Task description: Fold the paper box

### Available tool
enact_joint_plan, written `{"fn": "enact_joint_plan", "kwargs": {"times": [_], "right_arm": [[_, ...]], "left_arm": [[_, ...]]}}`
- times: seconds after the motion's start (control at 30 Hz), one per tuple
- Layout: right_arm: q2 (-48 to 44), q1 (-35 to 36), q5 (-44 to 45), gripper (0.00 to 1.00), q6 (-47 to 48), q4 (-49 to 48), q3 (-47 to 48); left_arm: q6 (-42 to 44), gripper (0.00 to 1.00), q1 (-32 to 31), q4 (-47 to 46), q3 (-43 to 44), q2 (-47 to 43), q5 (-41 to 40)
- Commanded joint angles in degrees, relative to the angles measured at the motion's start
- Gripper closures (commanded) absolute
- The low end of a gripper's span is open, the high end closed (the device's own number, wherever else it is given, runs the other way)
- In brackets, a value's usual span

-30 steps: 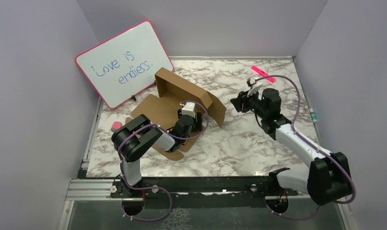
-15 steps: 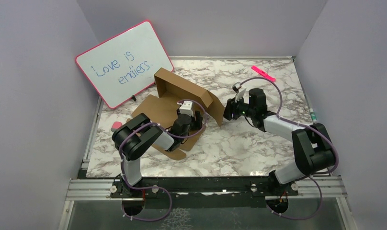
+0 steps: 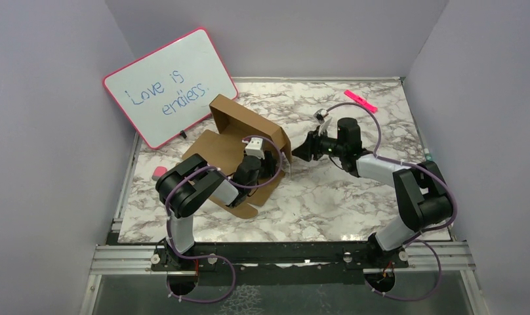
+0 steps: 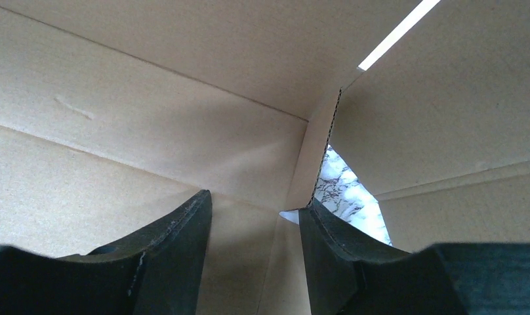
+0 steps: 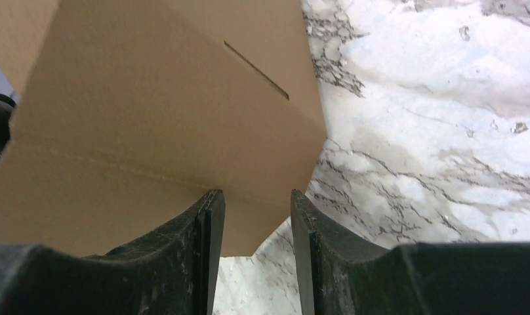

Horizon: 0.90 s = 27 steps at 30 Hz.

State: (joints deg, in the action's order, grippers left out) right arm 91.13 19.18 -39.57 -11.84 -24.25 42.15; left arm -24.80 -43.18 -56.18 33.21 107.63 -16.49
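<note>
Paper box [image 3: 239, 125] flap swung upright; right claw [image 5: 254, 197] moved in, released; left claw [image 4: 252, 205] partly closed

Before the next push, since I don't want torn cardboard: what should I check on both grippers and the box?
1. Left gripper inside the box, jaws apart: ok.
2. Wall edge centred between left jaws: cannot tell; it meets one fingertip.
3. Right gripper at the side flap's outer face, nothing pinched: ok.
4. Corner closed: not ok; table shows through a gap.
5. Whiteboard clear of both arms: ok.
</note>
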Motion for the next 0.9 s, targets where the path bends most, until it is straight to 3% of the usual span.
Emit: {"fn": "enact_joint_plan", "kwargs": {"times": [0.0,0.23,0.47,0.63,0.87], "right_arm": [[1.16,0.46,-2.26,0.53,-4.07,-3.55,3.13],[2.20,0.48,-1.50,0.53,-3.72,-3.05,3.60],[-1.94,0.43,6.35,0.47,2.25,-0.11,-2.39],[-3.01,0.43,7.48,0.47,0.95,-0.02,-6.79],[-0.43,0.43,0.72,0.47,-3.40,-4.56,-9.20]], "left_arm": [[-1.29,0.48,-0.24,5.19,-0.40,2.34,4.79],[-0.82,0.48,-0.29,7.58,0.13,0.86,4.72],[0.10,0.45,-0.16,13.71,2.25,-1.97,4.13],[0.01,0.41,-0.22,14.88,2.78,-1.91,4.92],[-0.92,0.40,-0.15,15.37,3.60,-1.43,5.83]]}}
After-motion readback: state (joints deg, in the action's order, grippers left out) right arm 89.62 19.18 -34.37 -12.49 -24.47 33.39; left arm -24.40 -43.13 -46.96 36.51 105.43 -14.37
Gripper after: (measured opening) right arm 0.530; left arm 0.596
